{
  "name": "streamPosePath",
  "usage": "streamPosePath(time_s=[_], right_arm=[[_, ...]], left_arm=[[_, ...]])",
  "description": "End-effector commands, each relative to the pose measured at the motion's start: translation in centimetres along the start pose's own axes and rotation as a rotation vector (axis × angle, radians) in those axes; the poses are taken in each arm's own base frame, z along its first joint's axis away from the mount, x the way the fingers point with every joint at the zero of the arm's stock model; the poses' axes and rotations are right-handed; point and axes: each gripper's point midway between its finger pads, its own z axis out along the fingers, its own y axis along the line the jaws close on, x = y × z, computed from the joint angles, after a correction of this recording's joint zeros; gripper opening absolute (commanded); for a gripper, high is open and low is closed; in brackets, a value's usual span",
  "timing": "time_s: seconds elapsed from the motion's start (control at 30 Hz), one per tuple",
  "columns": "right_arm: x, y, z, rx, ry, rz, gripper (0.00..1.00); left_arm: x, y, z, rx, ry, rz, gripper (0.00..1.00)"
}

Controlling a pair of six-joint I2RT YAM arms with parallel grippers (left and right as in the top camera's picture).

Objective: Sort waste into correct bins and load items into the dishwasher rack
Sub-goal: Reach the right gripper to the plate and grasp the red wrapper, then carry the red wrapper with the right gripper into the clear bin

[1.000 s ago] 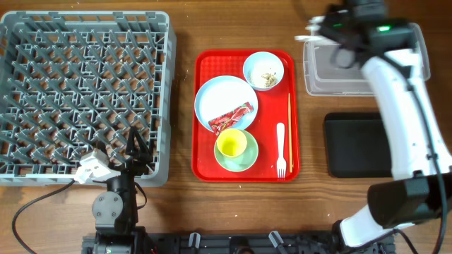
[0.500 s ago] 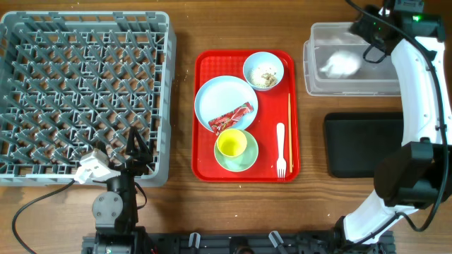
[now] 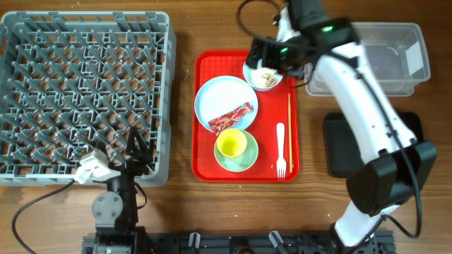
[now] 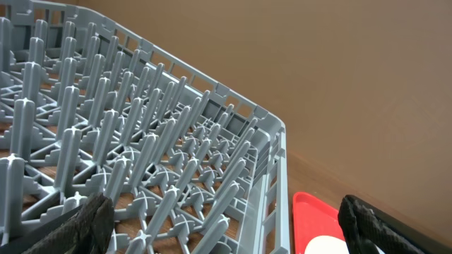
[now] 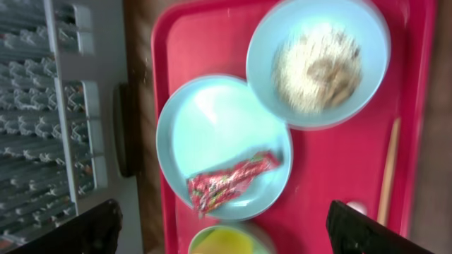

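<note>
My right gripper (image 3: pixel 268 56) hangs open and empty above the pale blue bowl (image 3: pixel 263 70) of rice-like crumbs (image 5: pixel 316 67) at the back of the red tray (image 3: pixel 205 141). The red wrapper (image 3: pixel 231 118) lies on the blue plate (image 3: pixel 222 95); in the right wrist view it is the wrapper (image 5: pixel 229 182). In front stand the yellow cup (image 3: pixel 231 143) in the green saucer (image 3: pixel 244 161), the white fork (image 3: pixel 280 149) and the chopsticks (image 3: pixel 289 127). The left gripper (image 3: pixel 136 149) rests open at the grey rack (image 3: pixel 85 92). The tissue is hidden.
The clear tub (image 3: pixel 388 42) stands at the back right, its left part covered by my right arm. The black tray (image 3: pixel 339 152) lies in front of it, also partly under the arm. Bare wood separates the rack wall (image 4: pixel 275 183) from the red tray.
The right gripper opened over the clear tub and left the white tissue in it. The right arm then swung left to above the bowl. The left arm has not moved.
</note>
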Motion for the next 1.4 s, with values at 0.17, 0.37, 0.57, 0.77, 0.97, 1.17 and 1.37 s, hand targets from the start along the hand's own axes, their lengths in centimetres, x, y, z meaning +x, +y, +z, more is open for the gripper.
streamPosePath(time_s=[0.17,0.37,0.57,0.77,0.97,1.17,1.37], right_arm=[[6.2,-2.0,8.7,0.318,0.041,0.360,0.78],[8.4,-2.6,14.7,0.341,0.163,0.367,0.58],[8.6,-2.6,16.8,0.324,0.178,0.363,0.52],[9.7,-1.7,18.3,0.313,0.198,0.337,0.47],[9.6,-1.7,18.4,0.334,0.173,0.289,0.04],[5.0,0.3,15.6,0.211,0.120,0.158,0.04],[-4.5,1.4,3.8,0.019,-0.158,0.194,0.04]], left_arm=[[-0.2,0.3,0.0,-0.015,-0.013,0.007,1.00],[-0.2,0.3,0.0,-0.015,-0.013,0.007,1.00],[-0.2,0.3,0.0,-0.015,-0.013,0.007,1.00],[-0.2,0.3,0.0,-0.015,-0.013,0.007,1.00],[-0.2,0.3,0.0,-0.015,-0.013,0.007,1.00],[-0.2,0.3,0.0,-0.015,-0.013,0.007,1.00],[-0.2,0.3,0.0,-0.015,-0.013,0.007,1.00]])
